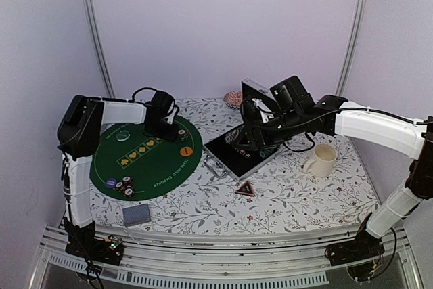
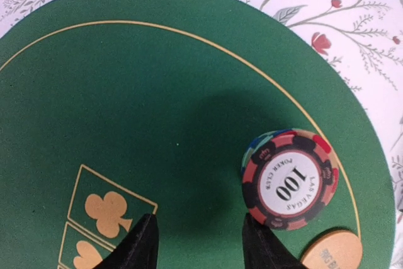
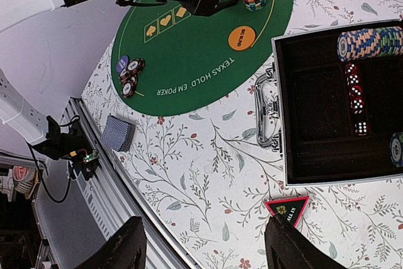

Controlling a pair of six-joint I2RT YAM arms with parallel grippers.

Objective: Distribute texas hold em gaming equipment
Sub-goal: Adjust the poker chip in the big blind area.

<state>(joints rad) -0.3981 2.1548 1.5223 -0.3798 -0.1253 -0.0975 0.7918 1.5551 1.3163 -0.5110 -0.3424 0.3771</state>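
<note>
A stack of striped poker chips (image 2: 289,179) with a red-and-black "100" chip on top stands on the green round mat (image 2: 126,92), next to the orange button (image 2: 334,251). My left gripper (image 2: 198,244) is open and empty, just left of that stack; it is at the mat's far edge in the top view (image 1: 164,130). More chips (image 1: 122,185) lie at the mat's near-left edge. A grey-blue card deck (image 1: 136,215) lies in front of the mat. My right gripper (image 3: 204,244) is open and empty, high over the table beside the case. A chip roll (image 3: 370,42) lies in the case.
The open silver case (image 1: 224,156) with black lining sits mid-table and holds red dice (image 3: 354,96). A black-and-red triangular "ALL IN" marker (image 1: 245,189) lies in front of it. A cream mug (image 1: 321,160) stands to the right. A metal rail runs along the near edge.
</note>
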